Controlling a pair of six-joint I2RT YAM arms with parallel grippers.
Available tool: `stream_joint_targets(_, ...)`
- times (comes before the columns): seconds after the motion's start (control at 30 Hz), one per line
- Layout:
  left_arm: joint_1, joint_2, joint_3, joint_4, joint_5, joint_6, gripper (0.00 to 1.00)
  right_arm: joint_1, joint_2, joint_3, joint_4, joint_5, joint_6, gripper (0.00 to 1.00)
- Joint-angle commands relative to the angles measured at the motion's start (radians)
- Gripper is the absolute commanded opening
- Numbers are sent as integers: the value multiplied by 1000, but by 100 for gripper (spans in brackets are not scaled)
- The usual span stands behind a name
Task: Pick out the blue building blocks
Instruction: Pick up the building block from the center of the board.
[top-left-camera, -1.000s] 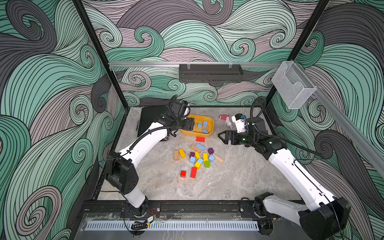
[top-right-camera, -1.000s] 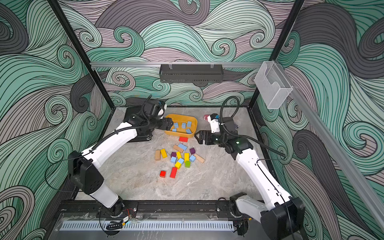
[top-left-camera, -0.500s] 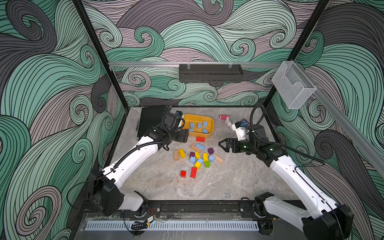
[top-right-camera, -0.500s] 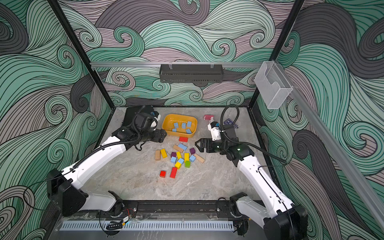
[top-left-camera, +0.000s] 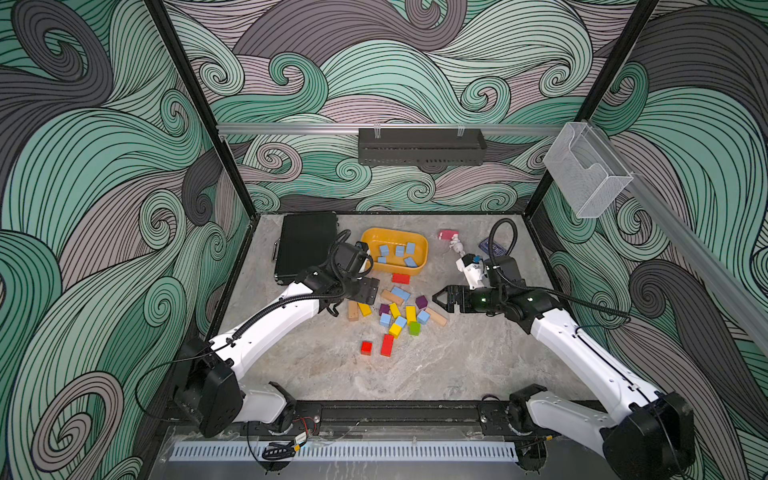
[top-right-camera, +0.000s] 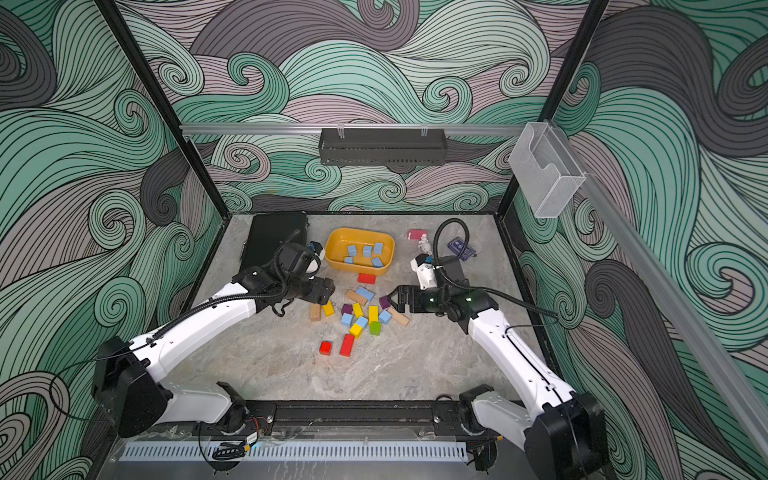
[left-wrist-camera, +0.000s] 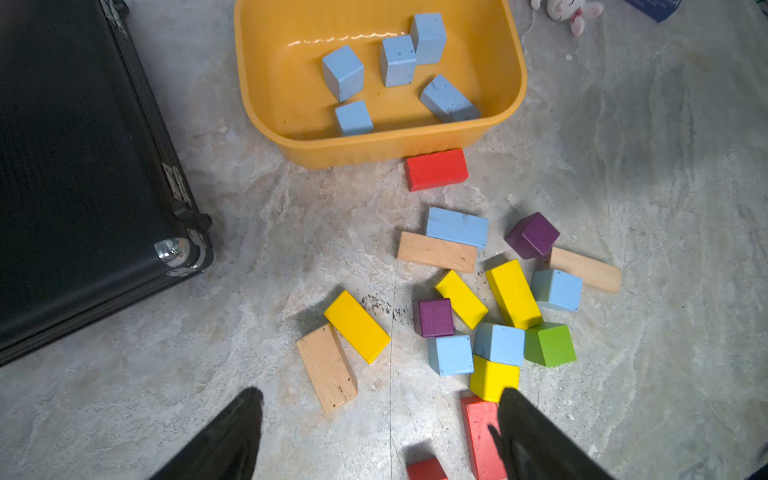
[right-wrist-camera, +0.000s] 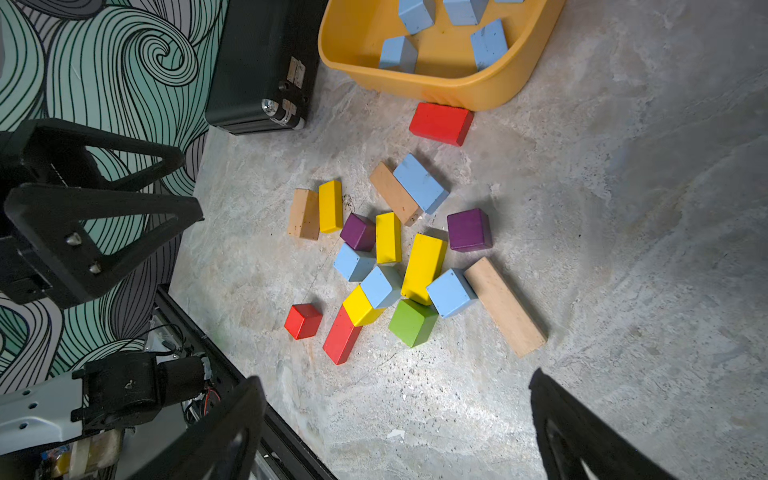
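Several blue building blocks (top-left-camera: 400, 251) lie in the yellow bin (top-left-camera: 392, 230). In the mixed pile in front of it lie a long blue brick (top-left-camera: 400, 294) (left-wrist-camera: 456, 226) and three blue cubes (top-left-camera: 385, 320) (top-left-camera: 400, 322) (top-left-camera: 423, 317). My left gripper (top-left-camera: 370, 291) (left-wrist-camera: 379, 395) hovers at the pile's left edge, open and holding nothing. On the pile's right side my right gripper (top-left-camera: 440, 298) (right-wrist-camera: 395, 376) is open wide and empty, close to a purple cube (top-left-camera: 421, 301).
A black case (top-left-camera: 305, 245) lies at the back left. A red brick (top-left-camera: 400, 278) rests against the bin's front wall. Yellow, purple, green, red and plain wooden blocks mix with the blue ones. A navy packet (top-left-camera: 488, 246), a small plush toy (top-left-camera: 457, 248) and a pink item (top-left-camera: 448, 235) sit back right.
My left gripper has drawn back from the bin's edge to the pile's left side and opened wider. My right gripper has come down beside the pile, still open.
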Motion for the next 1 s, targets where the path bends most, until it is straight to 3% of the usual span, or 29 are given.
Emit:
stream_joint_targets(0.0, -21, -6, -36, 23, -2, -51, 90, 7, 16, -3, 36, -20, 7, 99)
stream_joint_targets(0.47, -57, 95, -128, 130, -11, -127, 94, 9, 63, -6, 58, -11, 9, 99)
stream_joint_targets(0.97, -71, 239, -81, 149, 31, -125, 91, 10, 101, -2, 71, -16, 13, 99)
